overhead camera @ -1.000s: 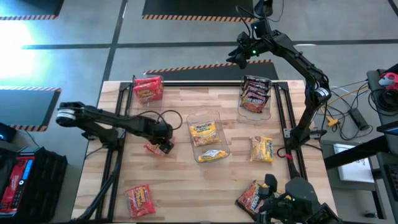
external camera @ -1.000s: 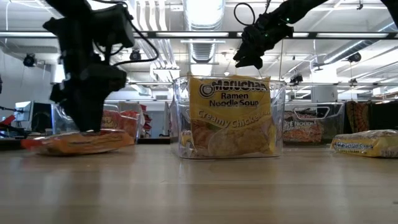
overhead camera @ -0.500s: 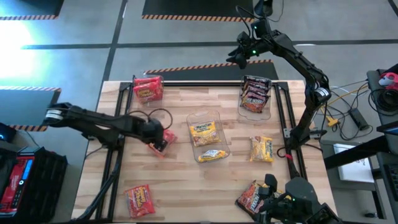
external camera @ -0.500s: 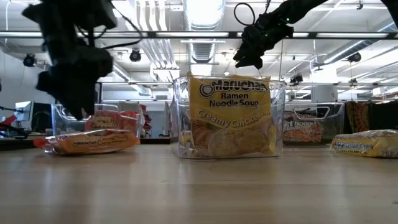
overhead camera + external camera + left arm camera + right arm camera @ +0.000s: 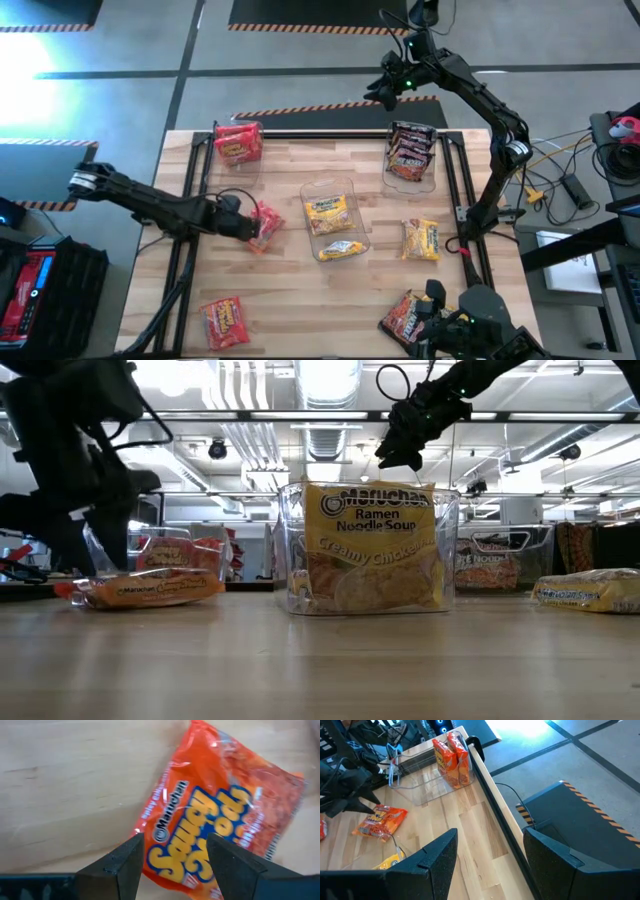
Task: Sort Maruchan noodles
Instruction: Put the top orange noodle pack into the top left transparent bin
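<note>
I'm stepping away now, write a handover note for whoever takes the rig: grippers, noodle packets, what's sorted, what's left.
Left gripper: open, empty, low over the loose red crinkly Maruchan packet left of centre.
Right gripper: open, empty, raised beyond the table's far edge.

Sorted: red packets in the far-left clear plastic bin, yellow Creamy Chicken packets in the centre clear bin, dark packets in the far-right clear bin.

Left on the wooden table: that red packet, another red packet near the front left, a yellow packet right of centre, a dark packet at the front right.
</note>
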{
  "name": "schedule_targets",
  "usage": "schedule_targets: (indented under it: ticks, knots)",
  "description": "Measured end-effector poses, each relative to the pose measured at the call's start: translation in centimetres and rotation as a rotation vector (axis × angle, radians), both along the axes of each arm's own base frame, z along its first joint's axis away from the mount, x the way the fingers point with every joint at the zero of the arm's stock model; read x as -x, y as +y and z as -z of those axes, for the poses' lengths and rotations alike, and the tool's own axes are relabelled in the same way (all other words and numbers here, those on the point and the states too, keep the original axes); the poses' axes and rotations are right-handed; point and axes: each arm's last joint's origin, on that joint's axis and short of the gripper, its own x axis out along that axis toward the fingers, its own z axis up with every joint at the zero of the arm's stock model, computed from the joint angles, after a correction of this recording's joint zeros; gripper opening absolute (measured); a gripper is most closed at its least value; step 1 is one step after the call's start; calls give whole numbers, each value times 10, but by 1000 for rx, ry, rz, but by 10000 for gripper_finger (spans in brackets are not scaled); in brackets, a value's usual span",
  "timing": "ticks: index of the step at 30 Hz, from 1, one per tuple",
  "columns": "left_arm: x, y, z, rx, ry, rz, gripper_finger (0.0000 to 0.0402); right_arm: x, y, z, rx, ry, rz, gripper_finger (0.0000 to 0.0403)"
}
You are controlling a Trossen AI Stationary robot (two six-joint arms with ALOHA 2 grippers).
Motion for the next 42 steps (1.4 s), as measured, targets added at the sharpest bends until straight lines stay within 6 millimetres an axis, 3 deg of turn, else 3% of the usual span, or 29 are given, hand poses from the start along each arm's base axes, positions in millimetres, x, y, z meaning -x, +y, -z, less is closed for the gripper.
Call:
schedule_targets:
  ticks: [10,16,24,38,42]
  knots:
    - [1,0,7,3,-5,-8,197,0,0,0,0,0,1,215]
    - [-9,-2,12,6,-87,43,197,0,0,0,0,0,0,215]
    - [-20,-5,18,18,-67,91,197,0,0,0,0,0,0,215]
    - [-36,-9,10,22,-58,154,197,-1,-1,-1,17,-12,1,215]
    - [-35,-10,10,65,-65,132,197,-4,-1,-3,-97,-46,71,215]
